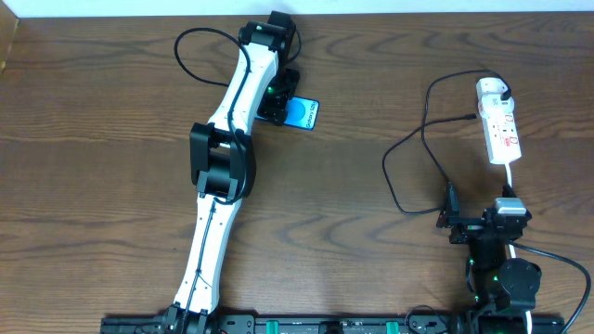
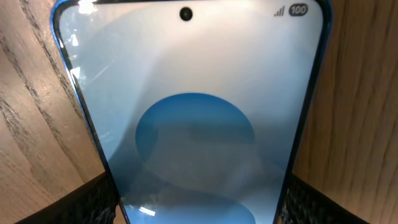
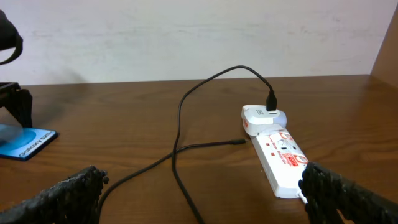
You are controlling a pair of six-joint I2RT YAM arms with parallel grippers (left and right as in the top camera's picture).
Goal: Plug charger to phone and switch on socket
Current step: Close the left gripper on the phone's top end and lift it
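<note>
The left fingers [image 2: 93,202] straddle the phone [image 1: 303,113] at the overhead frame's upper middle, close by its edges. Whether they pinch it I cannot tell, and an uneven squeeze could skid it across the worktop [image 1: 93,139]. The right fingers [image 3: 62,199] gape empty at lower right, and they could easily nudge away the thin tip of the charger [image 3: 239,142] beside the socket [image 3: 283,158].

The left arm [image 1: 206,250] has white links, black joints and a thin black cable [image 1: 177,51]. The right arm [image 1: 501,271] is black. The right gripper [image 3: 199,186] has black, rough-textured fingers [image 3: 62,196].
</note>
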